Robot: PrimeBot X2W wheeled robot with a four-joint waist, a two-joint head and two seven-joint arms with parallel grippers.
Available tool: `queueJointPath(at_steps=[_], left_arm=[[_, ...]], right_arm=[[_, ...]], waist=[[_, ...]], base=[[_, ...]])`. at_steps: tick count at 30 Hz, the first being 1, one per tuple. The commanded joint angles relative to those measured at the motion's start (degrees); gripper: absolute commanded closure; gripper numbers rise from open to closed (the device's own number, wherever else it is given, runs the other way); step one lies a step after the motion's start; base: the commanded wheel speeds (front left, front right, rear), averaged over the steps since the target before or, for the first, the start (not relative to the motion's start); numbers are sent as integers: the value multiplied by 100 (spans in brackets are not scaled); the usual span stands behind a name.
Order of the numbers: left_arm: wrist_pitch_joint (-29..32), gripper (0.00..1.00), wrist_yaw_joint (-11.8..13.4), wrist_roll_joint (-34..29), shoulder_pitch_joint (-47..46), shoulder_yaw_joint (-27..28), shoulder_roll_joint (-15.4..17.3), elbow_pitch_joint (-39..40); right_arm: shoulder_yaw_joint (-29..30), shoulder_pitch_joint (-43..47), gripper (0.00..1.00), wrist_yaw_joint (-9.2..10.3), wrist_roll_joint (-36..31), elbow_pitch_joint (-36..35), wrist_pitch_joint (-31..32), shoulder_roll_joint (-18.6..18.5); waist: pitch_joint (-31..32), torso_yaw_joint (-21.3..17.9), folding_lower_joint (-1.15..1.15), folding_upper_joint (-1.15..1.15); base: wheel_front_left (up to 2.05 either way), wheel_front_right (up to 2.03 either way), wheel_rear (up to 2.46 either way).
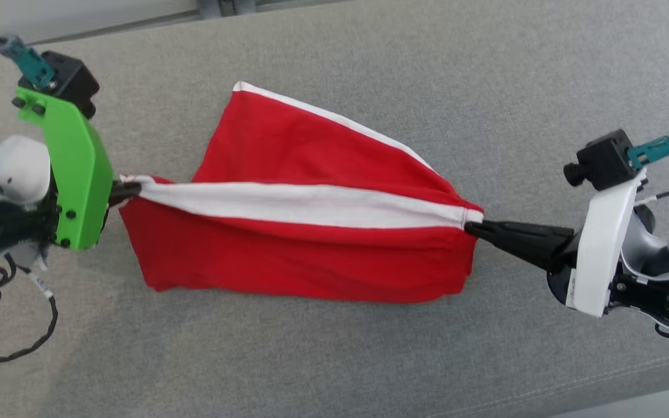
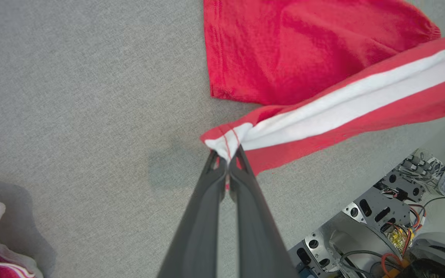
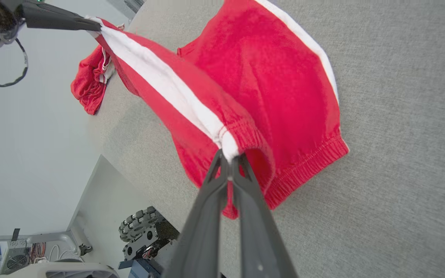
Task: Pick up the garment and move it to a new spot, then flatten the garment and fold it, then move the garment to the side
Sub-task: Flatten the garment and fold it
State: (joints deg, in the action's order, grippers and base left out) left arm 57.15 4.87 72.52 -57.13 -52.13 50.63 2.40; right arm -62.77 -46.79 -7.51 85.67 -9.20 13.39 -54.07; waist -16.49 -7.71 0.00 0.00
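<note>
With left gripper (image 1: 131,190) and right gripper (image 1: 475,228) each clamped on one end of the white stripe (image 1: 311,204) of the red garment (image 1: 311,258), over the middle of the grey worktop (image 1: 369,360), pull apart evenly and lower both ends together, to lay the cloth flat.

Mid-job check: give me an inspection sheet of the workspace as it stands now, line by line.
Surface: grey fabric-covered tabletop, no stains seen.
Job's things: red cloth shorts with white side stripe, stripe pulled taut between both grippers, rest draped on the tabletop.
Clutter: second crumpled red-and-white garment near the tabletop's edge, apart from the shorts.
Grippers: left gripper shut on the stripe's hem end; right gripper shut on its waistband end.
Cables: black cable looping beside the left arm, clear of the cloth.
Surroundings: pale floor; robot's wheeled base below the edge.
</note>
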Motion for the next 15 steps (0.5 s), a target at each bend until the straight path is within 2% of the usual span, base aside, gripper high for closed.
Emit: queueJointPath(at_steps=[1, 2, 5, 15], left_arm=[[64, 100, -45, -64, -200, 18, -99, -141], [237, 100, -164, -302, -677, -39, -319, -571], [317, 100, -302, -532, -1028, -94, -426, -877], [179, 100, -728, -907, -1769, -133, -889, -1798]], right_arm=[[59, -113, 100, 3, 52, 18, -67, 94], [148, -285, 100, 3, 56, 122, -156, 296], [241, -390, 100, 3, 136, 191, -260, 462], [327, -536, 100, 3, 318, 328, -334, 731]], waist=[[-522, -324, 0, 0], [-837, -494, 0, 0], [-1025, -613, 0, 0], [-1445, -933, 0, 0]], base=[[0, 0, 0], [0, 0, 0], [0, 0, 0], [0, 0, 0]])
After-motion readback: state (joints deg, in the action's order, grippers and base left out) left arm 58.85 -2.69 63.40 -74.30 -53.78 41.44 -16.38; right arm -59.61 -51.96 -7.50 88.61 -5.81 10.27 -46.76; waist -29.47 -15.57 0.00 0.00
